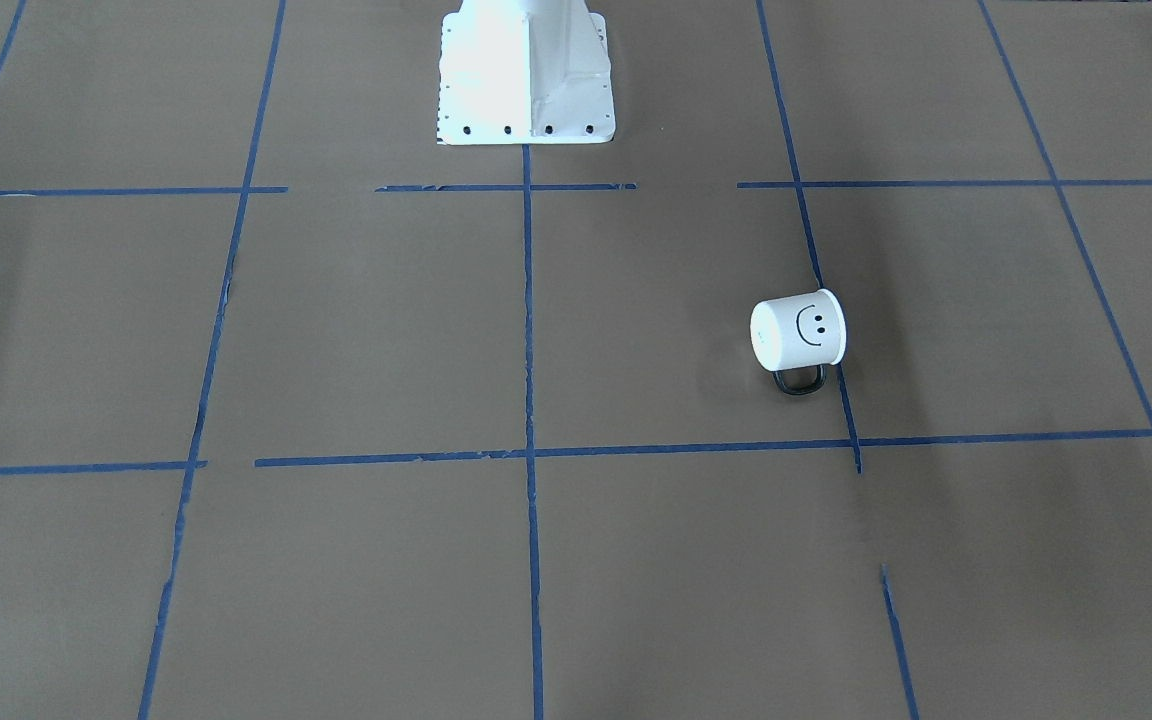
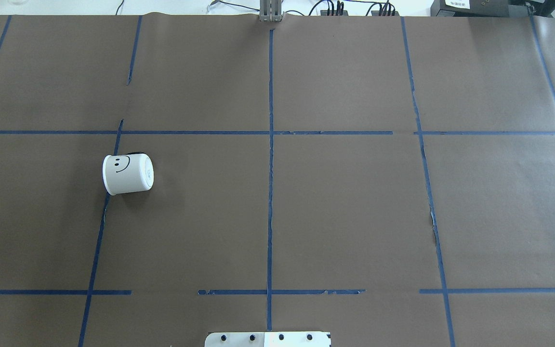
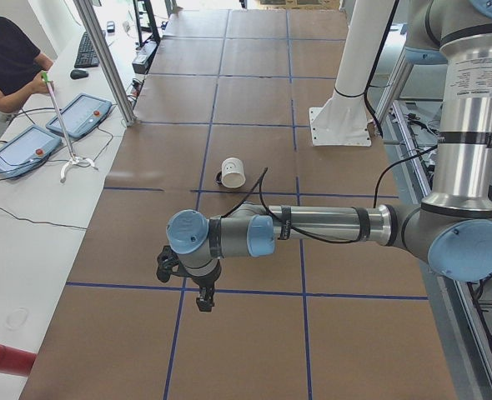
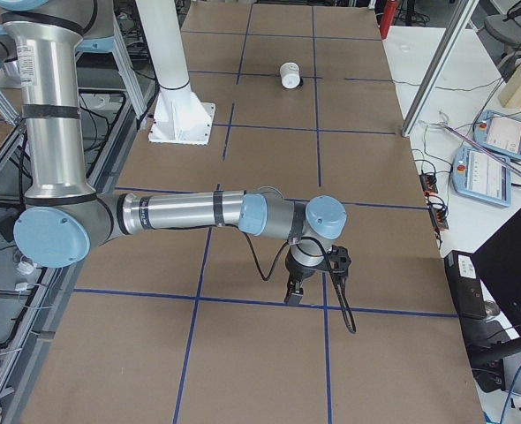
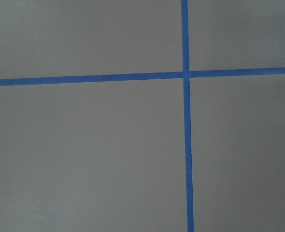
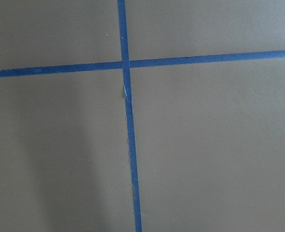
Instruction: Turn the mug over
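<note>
Jaws on left arm (image 3: pixel 313 225) and right arm (image 4: pixel 181 212): you cannot tell if open. Mug (image 1: pixel 798 330) lies sideways on worktop (image 1: pixel 636 560), untouched; flip undone.

Glossy white mug (image 1: pixel 798 331) on matt brown paper table (image 1: pixel 636 560) with blue tape lines (image 1: pixel 528 330).

One mug (image 1: pixel 798 330), two grippers (left gripper (image 3: pixel 203 302), right gripper (image 4: pixel 292 298)), one white pedestal (image 1: pixel 526 70), two control tablets (image 4: pixel 479 172), one operator (image 3: pixel 4 58).

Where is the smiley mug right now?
In the overhead view the mug lies on its side in the left half, on the robot's left side, right against a blue tape line.
</note>
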You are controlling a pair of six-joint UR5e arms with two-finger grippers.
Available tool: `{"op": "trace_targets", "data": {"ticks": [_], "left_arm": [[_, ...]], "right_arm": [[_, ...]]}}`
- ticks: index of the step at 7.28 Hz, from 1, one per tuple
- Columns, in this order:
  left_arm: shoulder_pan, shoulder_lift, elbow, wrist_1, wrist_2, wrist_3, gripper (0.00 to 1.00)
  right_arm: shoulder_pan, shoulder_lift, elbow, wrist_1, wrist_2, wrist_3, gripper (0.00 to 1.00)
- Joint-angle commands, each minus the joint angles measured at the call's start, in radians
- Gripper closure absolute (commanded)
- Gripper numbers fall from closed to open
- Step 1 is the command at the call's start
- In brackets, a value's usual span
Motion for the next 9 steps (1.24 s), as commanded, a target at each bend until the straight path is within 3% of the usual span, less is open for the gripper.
{"op": "trace_targets", "data": {"ticks": [1, 3, 6, 7, 9], "left_arm": [[0.002, -0.004, -0.005, -0.034, 0.000, -0.001, 0.00], [0.008, -0.042, -0.016, -0.059, -0.011, 0.001, 0.00], [0.075, -0.047, -0.013, -0.337, -0.014, -0.008, 0.00], [0.092, -0.046, -0.013, -0.493, -0.014, -0.098, 0.00], [0.235, -0.047, -0.012, -0.696, -0.014, -0.610, 0.00]], "right_arm": [[0.000, 0.000, 0.000, 0.000, 0.000, 0.000, 0.00], [0.000, 0.000, 0.000, 0.000, 0.000, 0.000, 0.00], [0.000, 0.000, 0.000, 0.000, 0.000, 0.000, 0.00], [0.000, 0.000, 0.000, 0.000, 0.000, 0.000, 0.00], [0.000, 0.000, 0.000, 0.000, 0.000, 0.000, 0.00]]}}
